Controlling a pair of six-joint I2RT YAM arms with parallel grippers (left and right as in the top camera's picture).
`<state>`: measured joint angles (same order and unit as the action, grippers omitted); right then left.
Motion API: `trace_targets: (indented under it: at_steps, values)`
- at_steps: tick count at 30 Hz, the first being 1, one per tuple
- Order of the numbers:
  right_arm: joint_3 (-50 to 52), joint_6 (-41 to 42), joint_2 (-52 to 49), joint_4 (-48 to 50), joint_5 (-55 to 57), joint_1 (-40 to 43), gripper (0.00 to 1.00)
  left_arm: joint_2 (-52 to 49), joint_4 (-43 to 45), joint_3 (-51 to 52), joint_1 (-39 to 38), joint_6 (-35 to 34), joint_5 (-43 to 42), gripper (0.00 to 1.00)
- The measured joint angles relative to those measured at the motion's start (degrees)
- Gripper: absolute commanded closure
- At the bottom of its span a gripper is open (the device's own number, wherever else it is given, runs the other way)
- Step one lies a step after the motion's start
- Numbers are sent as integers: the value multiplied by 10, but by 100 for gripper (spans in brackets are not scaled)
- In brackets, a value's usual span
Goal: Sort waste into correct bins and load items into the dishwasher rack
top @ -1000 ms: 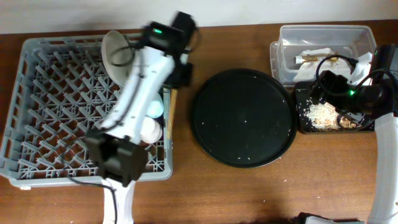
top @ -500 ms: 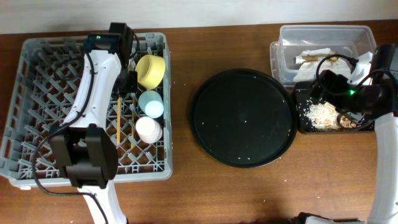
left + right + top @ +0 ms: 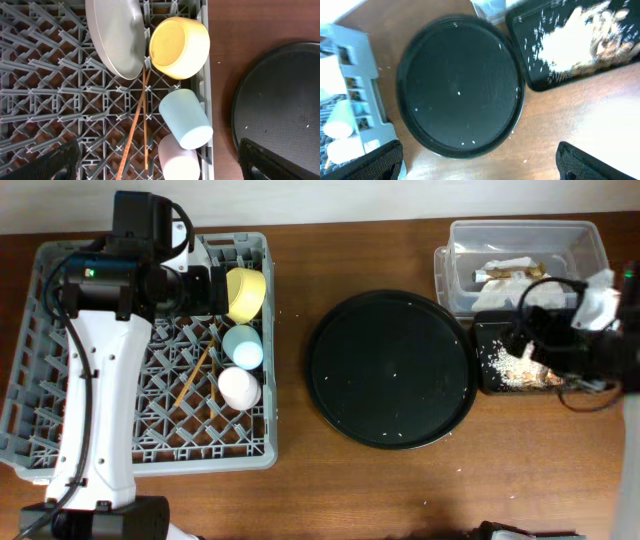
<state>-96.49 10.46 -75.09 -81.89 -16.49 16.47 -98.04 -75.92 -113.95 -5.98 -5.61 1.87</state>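
Dishwasher rack (image 3: 60, 410) is loaded, and the left gripper (image 3: 162, 161) hovers above its far right corner with jaws wide apart and nothing between them. Directly under it, inside the rack:
- pale grey plate (image 3: 115, 37) stands on edge among the pegs
- yellow bowl (image 3: 179, 47) lies on its side, touching the plate, against the rack's right wall
- blue cup (image 3: 185, 120) lies on its side just nearer than the bowl
- pink cup (image 3: 239, 387) is beside the blue one, nearer again
- two chopsticks (image 3: 137, 120) lie slanted across the grid, running from under the plate edge toward the rack's middle

The right gripper (image 3: 480, 162) is well to the right of the rack, also spread open and empty. It is up over the shallow black tray (image 3: 488, 380), which holds the food scraps (image 3: 515, 365). The clear tub (image 3: 520, 227), just beyond that tray and far from the rack, holds the tissue (image 3: 510, 268) and the wrapper (image 3: 530, 271).

The round black tray (image 3: 390, 370) sits between the rack and the bins and carries only a few pale crumbs.

Judgement: all five dish items are racked and the waste is binned, so the task looks essentially done. What is left, if anything, is the stray crumbs and pulling both arms back.
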Motion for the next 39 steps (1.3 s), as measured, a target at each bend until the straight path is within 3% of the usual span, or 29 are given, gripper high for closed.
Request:
trace_targets:
  at_steps: [6, 13, 15, 16, 17, 18, 19, 21, 27, 31, 39]
  values:
    - [-38, -26, 177, -65, 2, 0, 1, 0, -1, 0, 0, 0, 0, 1]
    - [-36, -73, 192, -51, 71, 0, 2, 0, 0, 0, 0, 0, 0, 0]
    - [39, -104, 244, 34, 90, 0, 2, 0, 0, 0, 0, 0, 0, 0]
    - [118, -113, 292, 141, 90, 0, 2, 0, 1, 0, 0, 0, 0, 0]
    - [206, -120, 342, 223, 89, 0, 2, 0, 0, 0, 0, 0, -1, 0]
    - [396, -126, 436, 393, 55, 0, 2, 0, -1, 0, 0, 0, -2, 0]
    - [455, -127, 463, 403, 41, -1, 2, 0, 0, 0, 0, 0, -2, 0]
    - [626, -129, 555, 543, 22, -37, 2, 0, 0, 0, 0, 0, -2, 0]
    - [917, -114, 680, 826, 15, -126, 2, 0, 0, 0, 0, 0, -2, 0]
    - [958, -54, 742, 784, 77, -158, 2, 0, 0, 0, 0, 0, -2, 1]
    - [958, -47, 742, 782, 92, -163, 2, 0, 0, 0, 0, 0, -2, 1]
